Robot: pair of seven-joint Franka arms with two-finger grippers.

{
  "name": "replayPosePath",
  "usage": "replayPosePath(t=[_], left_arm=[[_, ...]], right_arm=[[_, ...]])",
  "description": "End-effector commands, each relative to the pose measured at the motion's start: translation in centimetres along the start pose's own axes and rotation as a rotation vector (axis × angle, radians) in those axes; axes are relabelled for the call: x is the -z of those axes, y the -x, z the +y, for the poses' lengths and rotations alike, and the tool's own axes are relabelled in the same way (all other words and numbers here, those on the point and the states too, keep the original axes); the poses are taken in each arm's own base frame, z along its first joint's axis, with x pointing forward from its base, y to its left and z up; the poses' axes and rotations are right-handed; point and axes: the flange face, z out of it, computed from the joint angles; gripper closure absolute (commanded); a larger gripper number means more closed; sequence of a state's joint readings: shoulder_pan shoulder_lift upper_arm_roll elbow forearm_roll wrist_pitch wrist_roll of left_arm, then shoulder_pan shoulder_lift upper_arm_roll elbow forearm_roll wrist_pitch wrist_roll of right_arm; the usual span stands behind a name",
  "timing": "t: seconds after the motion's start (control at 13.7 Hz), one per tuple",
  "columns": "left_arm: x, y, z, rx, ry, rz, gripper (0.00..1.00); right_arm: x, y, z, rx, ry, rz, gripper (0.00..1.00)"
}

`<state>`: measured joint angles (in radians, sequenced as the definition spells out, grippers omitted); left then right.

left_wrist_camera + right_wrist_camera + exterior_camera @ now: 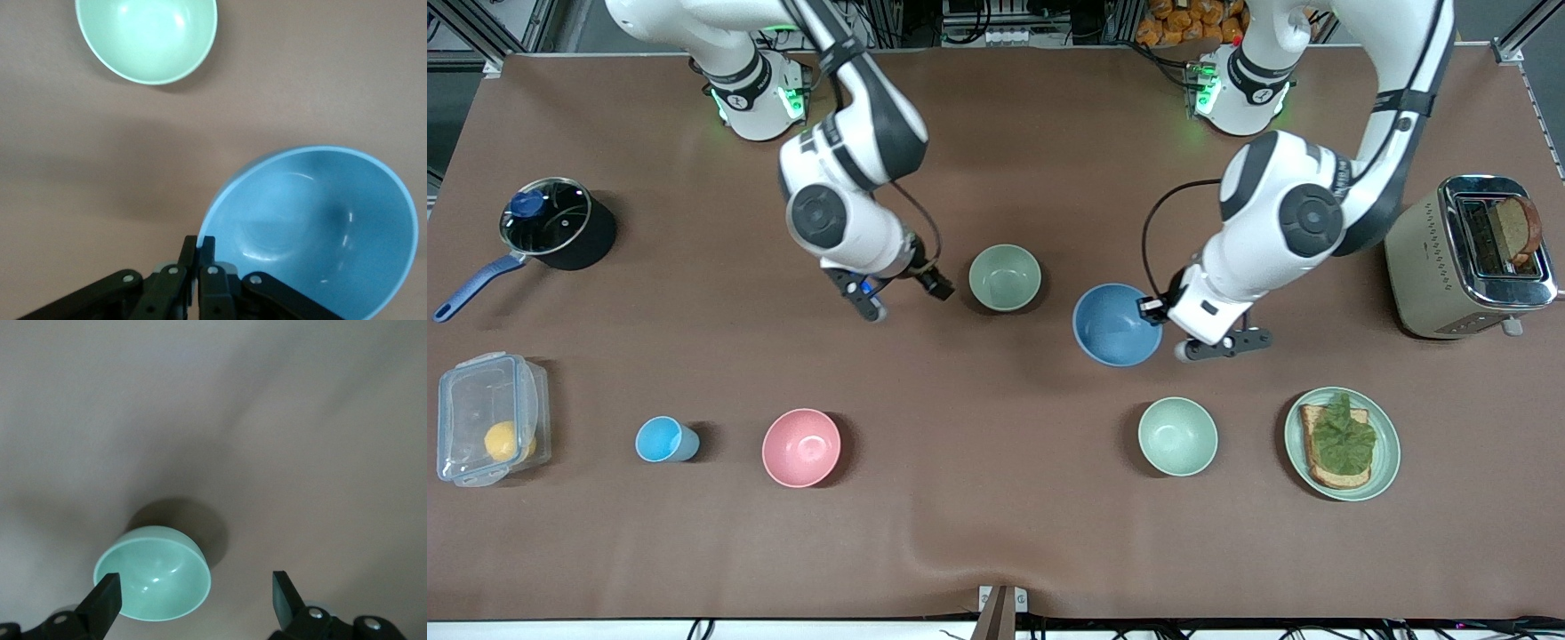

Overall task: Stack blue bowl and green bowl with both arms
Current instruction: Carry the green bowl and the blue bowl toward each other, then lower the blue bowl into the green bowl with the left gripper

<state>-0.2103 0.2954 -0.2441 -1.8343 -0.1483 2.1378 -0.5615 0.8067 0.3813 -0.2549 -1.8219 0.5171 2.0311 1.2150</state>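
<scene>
Left tool (198,257) clamped on smooth round blue bowl (1117,324); right tool (193,593) spread above matte green bowl (1005,277).

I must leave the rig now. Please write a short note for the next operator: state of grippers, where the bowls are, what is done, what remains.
Left gripper: shut on the rim of the blue bowl, which is tilted, apparently lifted.
Right gripper: open, holding nothing, beside the green bowl.
Green bowl: upright on the table, toward the robots' bases, beside the blue bowl.
Done: blue bowl grasped.
Left: put blue bowl into green bowl, release.
</scene>
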Motion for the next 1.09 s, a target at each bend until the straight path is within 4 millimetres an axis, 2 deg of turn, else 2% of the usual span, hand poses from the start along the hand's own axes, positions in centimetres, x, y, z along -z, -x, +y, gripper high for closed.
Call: replayPosePath(t=[0.0,0.22,0.44,0.66,0.73,1.02], left_arm=[[-1.0,0.7,1.9,0.033,0.007,0.000,1.00],[-2.8,2.5,4.0,0.040,-0.010,-0.001,1.00],[-3.3,3.3,4.9,0.070,-0.033,0.016,1.00],[-4.8,4.5,6.2,0.138,-0.042,0.002,1.00],[-5.4,5.6,7.2,0.143,-0.044,-0.001,1.00],[-7.5,7.7,8.2,0.204,-0.065,-0.017,1.00]], right_arm=[[-2.2,-2.3,-0.4,-0.134,-0.008,-0.076,0.00],[-5.5,-4.5,-1.3,-0.255,-0.067,-0.156,0.00],[-8.3,-5.7,-1.7,-0.323,-0.115,-0.177,0.00],[-8.8,-6.2,-1.6,-0.337,-0.116,-0.189,0.00],[-9.6,-5.9,-1.4,-0.358,-0.119,-0.206,0.00],[-11.8,-5.7,-1.1,-0.362,-0.139,-0.202,0.00]])
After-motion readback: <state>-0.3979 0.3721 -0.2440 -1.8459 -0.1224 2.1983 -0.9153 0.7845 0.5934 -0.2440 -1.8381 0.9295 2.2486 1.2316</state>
